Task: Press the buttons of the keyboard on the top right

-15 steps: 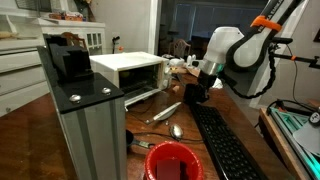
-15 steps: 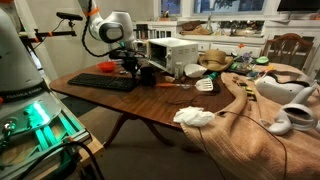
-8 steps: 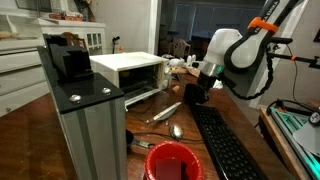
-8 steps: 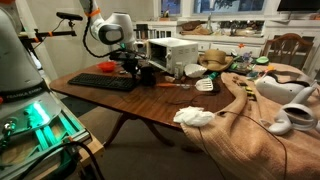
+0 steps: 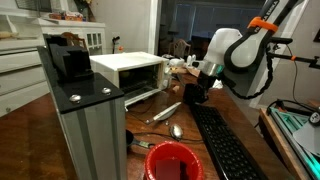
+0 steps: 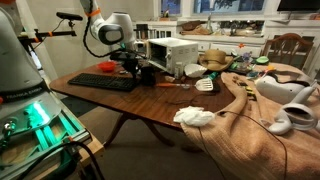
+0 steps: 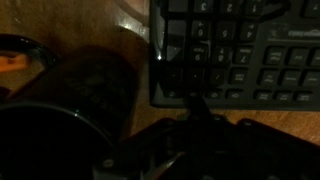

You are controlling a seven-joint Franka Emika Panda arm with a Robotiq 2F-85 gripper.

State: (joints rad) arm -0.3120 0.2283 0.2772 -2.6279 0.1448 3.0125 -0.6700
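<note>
The long black keyboard (image 5: 226, 145) lies on the wooden table and also shows in an exterior view (image 6: 102, 81). In the wrist view the keyboard (image 7: 245, 50) fills the upper right, its rows of square black buttons (image 7: 228, 42) faintly lit. My gripper (image 5: 194, 91) hangs at the keyboard's far end, seen too in an exterior view (image 6: 128, 68). In the wrist view the gripper (image 7: 198, 104) looks shut, its dark fingers meeting in one tip at the keyboard's edge. Whether it touches a key is too dark to tell.
A white oven (image 5: 130, 72) stands at the table's back. A spoon and another utensil (image 5: 166, 112) lie beside the keyboard, and a red cup (image 5: 172, 160) is nearer. A grey post (image 5: 85, 120) blocks the left. A dark round cup (image 7: 85, 95) sits left of the gripper. Cloth (image 6: 250, 110) covers the table's other end.
</note>
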